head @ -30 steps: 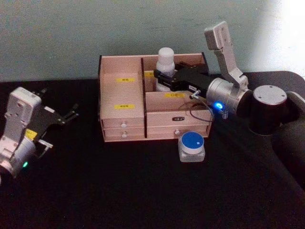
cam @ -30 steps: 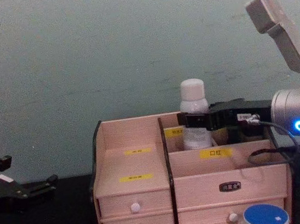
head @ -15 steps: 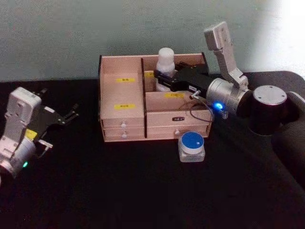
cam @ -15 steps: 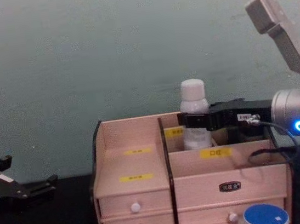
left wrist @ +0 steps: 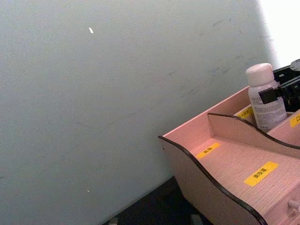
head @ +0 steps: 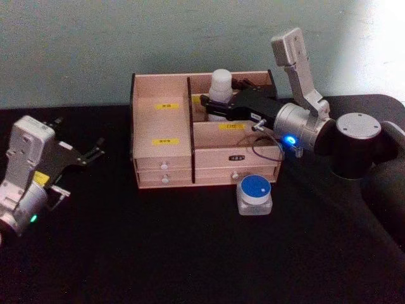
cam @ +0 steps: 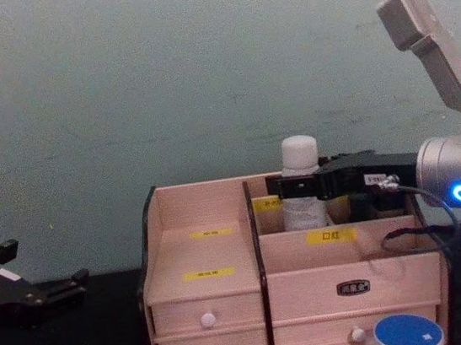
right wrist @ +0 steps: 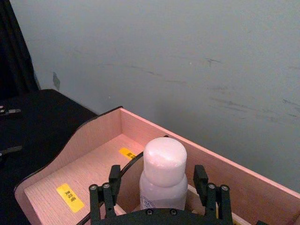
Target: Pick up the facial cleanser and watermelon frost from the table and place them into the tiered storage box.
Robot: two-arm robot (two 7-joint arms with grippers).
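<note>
A white capped bottle (head: 220, 85) stands upright in the back right compartment of the tiered storage box (head: 161, 123), seen from the side as bottle (cam: 299, 159) and box (cam: 207, 252). My right gripper (head: 212, 107) reaches over the box from the right and straddles the bottle (right wrist: 163, 173), open, with a gap between each finger (right wrist: 114, 177) and the bottle's side. A clear jar with a blue lid (head: 255, 193) sits on the table before the box's right drawers. I cannot tell which is the cleanser and which the frost. My left gripper (head: 95, 149) rests open at the far left.
The table (head: 158, 253) is black, with free room in front of and to the left of the box. A pale green wall (cam: 159, 80) stands close behind the box. The right arm's dark base (head: 357, 145) sits to the box's right.
The white bottle has dropped lower into the back right compartment. The right gripper's fingers have spread away from it. The left arm has not moved.
</note>
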